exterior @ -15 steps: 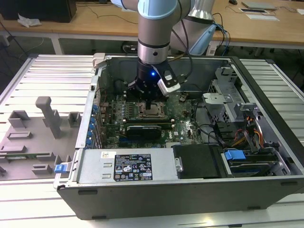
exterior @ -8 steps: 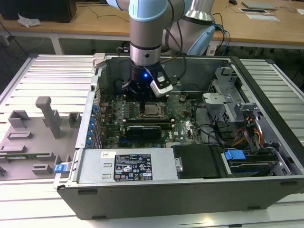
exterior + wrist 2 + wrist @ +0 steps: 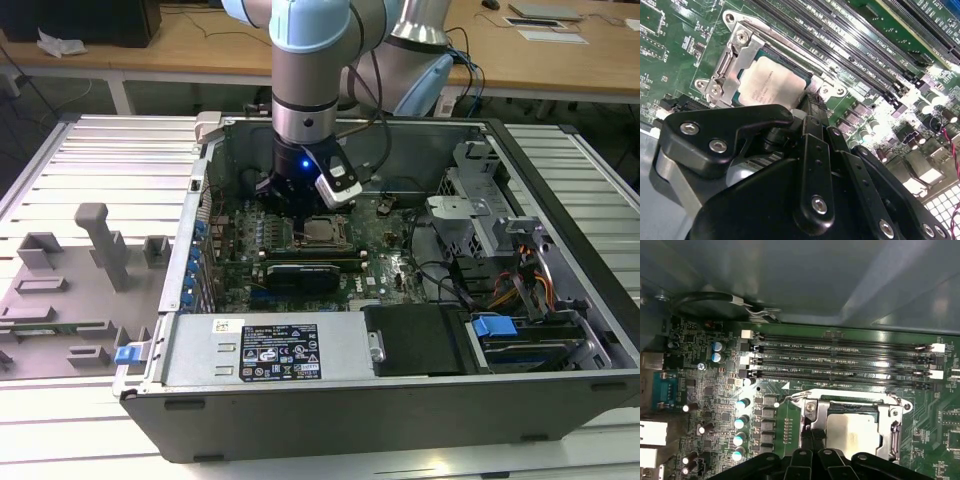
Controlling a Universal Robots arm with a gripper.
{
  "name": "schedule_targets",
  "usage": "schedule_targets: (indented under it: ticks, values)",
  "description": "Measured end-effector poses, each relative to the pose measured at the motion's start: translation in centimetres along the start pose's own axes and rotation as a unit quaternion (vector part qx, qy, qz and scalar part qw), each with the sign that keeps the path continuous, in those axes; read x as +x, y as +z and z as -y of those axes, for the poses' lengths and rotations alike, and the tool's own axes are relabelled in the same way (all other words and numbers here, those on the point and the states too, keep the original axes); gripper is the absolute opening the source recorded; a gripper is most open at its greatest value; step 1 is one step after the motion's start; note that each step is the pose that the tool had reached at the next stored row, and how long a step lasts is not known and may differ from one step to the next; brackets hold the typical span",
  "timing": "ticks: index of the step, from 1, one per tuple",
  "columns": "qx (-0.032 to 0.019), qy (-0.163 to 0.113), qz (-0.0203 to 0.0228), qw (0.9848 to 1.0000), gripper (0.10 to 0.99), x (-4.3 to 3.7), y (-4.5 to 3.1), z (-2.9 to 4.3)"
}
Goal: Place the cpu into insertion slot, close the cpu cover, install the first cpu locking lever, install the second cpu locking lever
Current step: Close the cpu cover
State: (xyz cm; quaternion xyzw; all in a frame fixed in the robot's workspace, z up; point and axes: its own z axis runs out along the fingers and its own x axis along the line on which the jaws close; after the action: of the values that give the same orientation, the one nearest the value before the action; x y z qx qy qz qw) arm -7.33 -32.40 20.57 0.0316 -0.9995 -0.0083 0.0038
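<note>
Down inside the open grey sheet-metal computer case, which is laid on a ribbed metal bench, the hand is held low at the socket on the green motherboard, hung from a fat silver-and-pale-blue arm. So the cpu is already seated in its slot: a flat square with a dull silvery-beige top, matte and a bit smudged, as seen in both wrist views. The cpu cover, a thin stamped steel frame with an open middle, is laid flat over the chip's edges, so the raised centre is left showing through. A skinny bright wire locking lever can be made out along the socket side that faces the memory slots, which are long black ribbed strips with white latches at the ends. The hand's fingers are black, slim and blocky, bolted on with shiny round screws, and they are brought together with hardly any gap; whether anything thin is pinched between them can't be told. Their tips are parked right at the rim of the cover, just beside the cpu. A row of little round capacitors with shiny tops is lined up near the socket. Chunky grey plastic fixtures are stood on the bench at the exterior view's left.
</note>
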Motion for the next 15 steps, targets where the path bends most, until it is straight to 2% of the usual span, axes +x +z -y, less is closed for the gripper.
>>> schedule_targets:
  ticks: [6,9,15]
  values:
    - [-0.0001,0.0,0.0,1.0,0.106,-0.64,0.01,0.04]
    - [-0.0002,0.0,0.0001,1.0,0.106,-0.65,-0.02,0.03]
    - [-0.0001,0.0,0.0,1.0,0.106,-0.64,-1.03,0.02]
